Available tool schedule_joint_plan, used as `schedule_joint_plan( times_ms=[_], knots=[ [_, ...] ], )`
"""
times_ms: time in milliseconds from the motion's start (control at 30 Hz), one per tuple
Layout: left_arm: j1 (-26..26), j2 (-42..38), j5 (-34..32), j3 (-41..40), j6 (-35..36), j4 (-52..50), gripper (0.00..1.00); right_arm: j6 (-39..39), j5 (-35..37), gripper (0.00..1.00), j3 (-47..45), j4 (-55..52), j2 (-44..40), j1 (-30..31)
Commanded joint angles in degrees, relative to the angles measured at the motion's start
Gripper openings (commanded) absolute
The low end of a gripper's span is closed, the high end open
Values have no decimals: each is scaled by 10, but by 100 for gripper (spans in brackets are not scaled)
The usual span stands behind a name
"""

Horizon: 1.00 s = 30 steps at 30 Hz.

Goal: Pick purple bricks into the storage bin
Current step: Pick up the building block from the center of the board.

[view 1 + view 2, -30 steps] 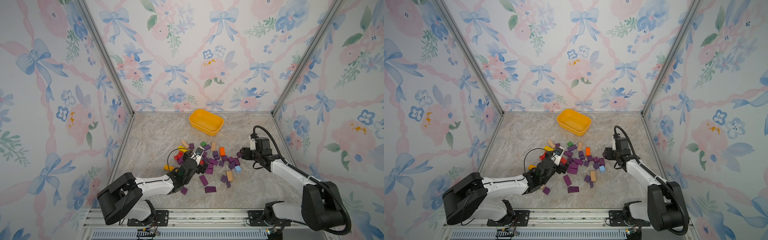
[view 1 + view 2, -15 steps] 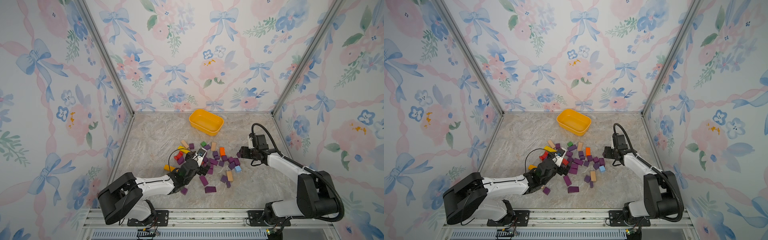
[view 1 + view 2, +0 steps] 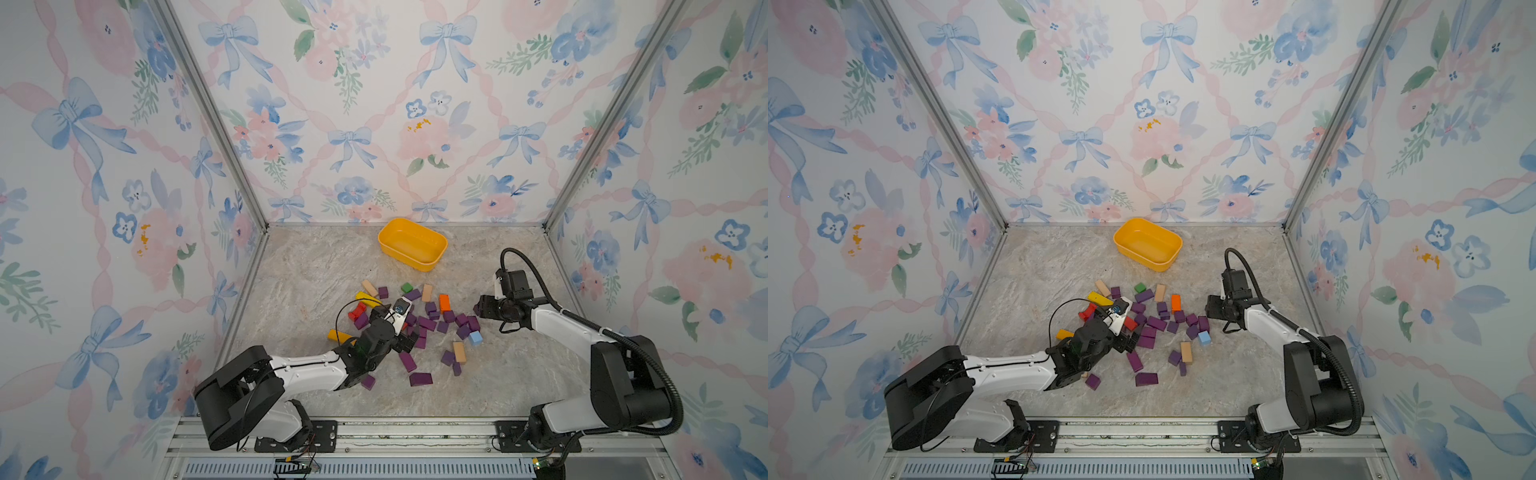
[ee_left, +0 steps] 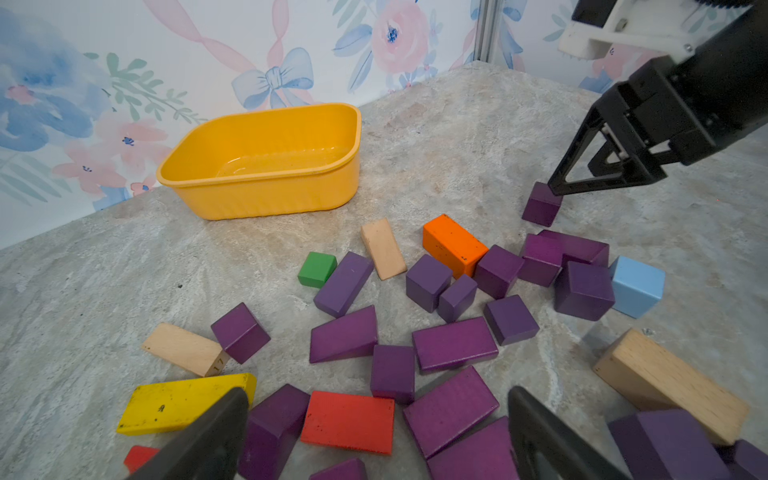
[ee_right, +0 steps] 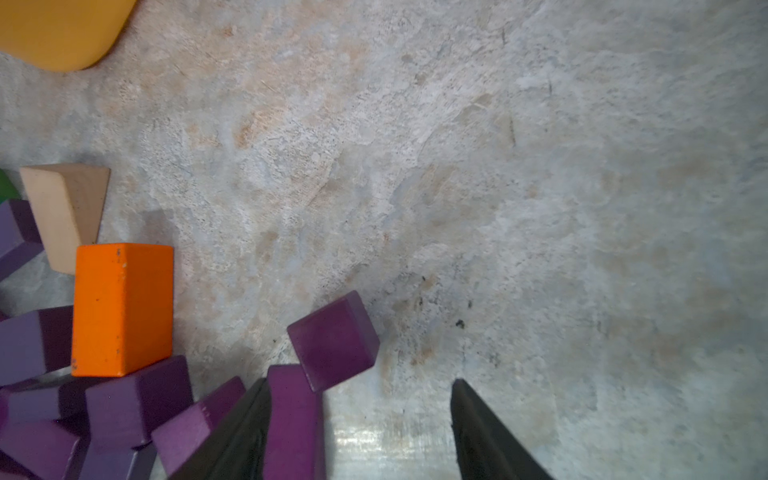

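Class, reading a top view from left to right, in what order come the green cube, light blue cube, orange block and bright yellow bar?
Bright yellow bar, green cube, orange block, light blue cube.

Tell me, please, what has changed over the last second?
The right gripper edged toward the block pile; its open jaws are now at a lone purple cube, gripping nothing. The left gripper, open over the pile, and the yellow storage bin hardly moved.
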Motion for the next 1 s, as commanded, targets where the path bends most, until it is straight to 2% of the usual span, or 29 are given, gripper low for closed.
schedule_joint_plan(
  times_ms=[0, 500, 567, 633, 967],
  knots=[
    [-2, -8, 8, -7, -11, 1, 98, 7, 6, 66, 16, -21, 16, 8],
    [-2, -24, 8, -15, -14, 1, 98, 0, 17, 61, 63, -56, 73, 15],
    [-2, -24, 7, -16, -14, 1, 98, 0, 17, 59, 69, -58, 79, 16],
    [-2, -21, 8, -15, -14, 1, 98, 3, 18, 52, 75, -58, 87, 17],
    [-2, -14, 18, -13, -18, 0, 98, 8, 29, 52, 108, -73, 130, 23]
  ],
)
